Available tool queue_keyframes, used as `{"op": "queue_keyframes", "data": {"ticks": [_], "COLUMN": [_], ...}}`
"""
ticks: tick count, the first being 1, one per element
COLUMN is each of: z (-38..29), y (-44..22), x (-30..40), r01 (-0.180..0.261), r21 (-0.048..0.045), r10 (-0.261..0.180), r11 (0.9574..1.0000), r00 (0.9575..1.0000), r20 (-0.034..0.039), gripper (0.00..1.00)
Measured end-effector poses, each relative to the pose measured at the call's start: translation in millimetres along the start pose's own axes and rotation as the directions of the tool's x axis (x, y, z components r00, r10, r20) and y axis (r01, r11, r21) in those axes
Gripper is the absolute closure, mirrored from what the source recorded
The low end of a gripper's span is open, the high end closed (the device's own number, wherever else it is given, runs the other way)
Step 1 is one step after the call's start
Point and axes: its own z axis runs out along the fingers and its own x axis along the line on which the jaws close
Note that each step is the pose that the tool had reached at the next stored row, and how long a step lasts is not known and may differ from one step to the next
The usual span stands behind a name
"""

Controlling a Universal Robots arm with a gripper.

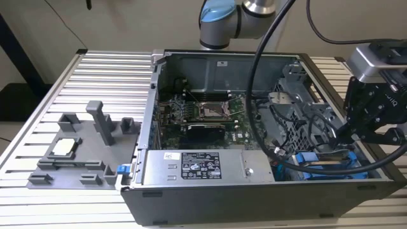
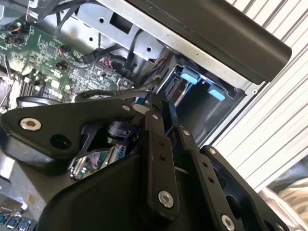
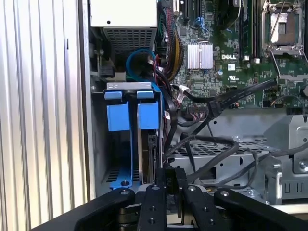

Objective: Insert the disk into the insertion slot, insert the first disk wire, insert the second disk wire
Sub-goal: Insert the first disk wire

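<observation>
The disk [image 3: 150, 155] sits edge-on in the insertion slot [image 3: 114, 179] of the drive cage, clipped in its blue carrier [image 3: 119, 117]. In the exterior view the blue carrier [image 1: 330, 166] lies at the case's front right corner. My gripper [image 1: 348, 136] hangs just above that corner. In both wrist views its fingers [image 3: 161, 179] stand pressed together right behind the disk's end, and a black disk wire [image 3: 165, 147] runs down into them. The gripper [image 2: 153, 103] looks shut on that wire's end. Which disk wire it is, I cannot tell.
The open computer case [image 1: 146, 157] holds a motherboard [image 1: 203, 112], a silver power supply [image 1: 194, 167] and a perforated metal cage [image 3: 216, 150] with loose black cables [image 3: 226, 98] draped over it. A grey fixture [image 1: 83, 148] stands on the slatted table [image 1: 102, 71] at the exterior view's left.
</observation>
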Motion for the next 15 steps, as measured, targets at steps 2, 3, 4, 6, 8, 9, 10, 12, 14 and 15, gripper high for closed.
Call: {"op": "queue_keyframes", "data": {"ticks": [2, 3, 4, 6, 8, 9, 10, 12, 14, 15], "z": [2.1, 3.4, 4.6, 6.8, 9.0, 10.0, 11.0, 13.4, 15.7, 16.2], "y": [-0.3, -0.6, -0.9, -1.3, -1.8, -2.1, -2.5, -3.0, -3.5, -3.6], "x": [1.5, 2.3, 2.8, 3.3, 3.9, 4.2, 4.6, 5.0, 5.5, 6.1], "r01": [-0.006, -0.008, -0.011, -0.016, -0.021, -0.023, -0.025, -0.026, -0.026, -0.026], "r21": [0.0006, 0.0008, 0.0009, 0.0015, 0.0019, 0.0021, 0.0023, 0.0024, 0.0024, 0.0024], "r10": [0.006, 0.008, 0.011, 0.016, 0.021, 0.023, 0.025, 0.026, 0.026, 0.026], "r11": [1.0000, 1.0000, 0.9999, 0.9999, 0.9998, 0.9997, 0.9997, 0.9997, 0.9997, 0.9997], "r00": [1.0000, 1.0000, 0.9999, 0.9999, 0.9998, 0.9997, 0.9997, 0.9997, 0.9997, 0.9997], "r20": [0.0000, 0.0003, 0.0006, 0.0005, 0.0007, 0.0006, 0.0006, 0.0005, 0.0006, 0.0001], "gripper": [0.81, 0.81, 0.81, 0.81, 0.81, 0.81, 0.81, 0.81, 0.81, 0.81]}}
